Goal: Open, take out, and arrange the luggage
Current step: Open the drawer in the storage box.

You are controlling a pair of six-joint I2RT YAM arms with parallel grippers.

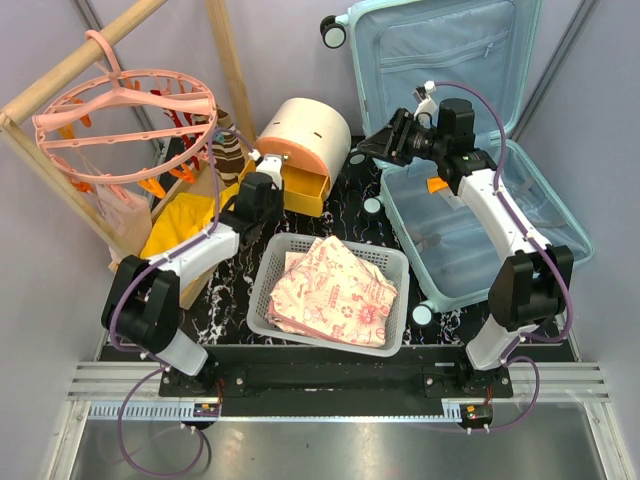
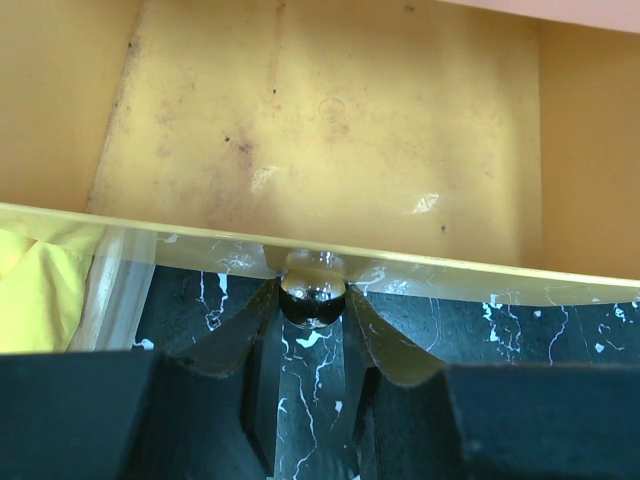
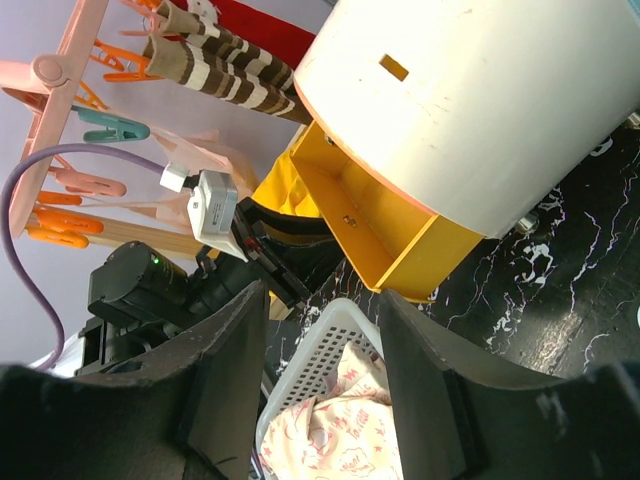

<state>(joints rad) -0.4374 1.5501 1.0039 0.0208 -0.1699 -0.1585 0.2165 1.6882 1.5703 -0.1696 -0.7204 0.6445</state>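
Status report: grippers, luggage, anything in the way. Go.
Left gripper shut on drawer knob. Right gripper open, empty, beside luggage. Luggage open, lid up. Basket of cloth next to it.

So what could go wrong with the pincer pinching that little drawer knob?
1. The left pincer grips only the small shiny knob; it might slip off.
2. The yellow drawer sticks far out of the drawer box; more pulling could drop it.
3. The right pincer hangs open, seemingly close to that box, and might bump it.
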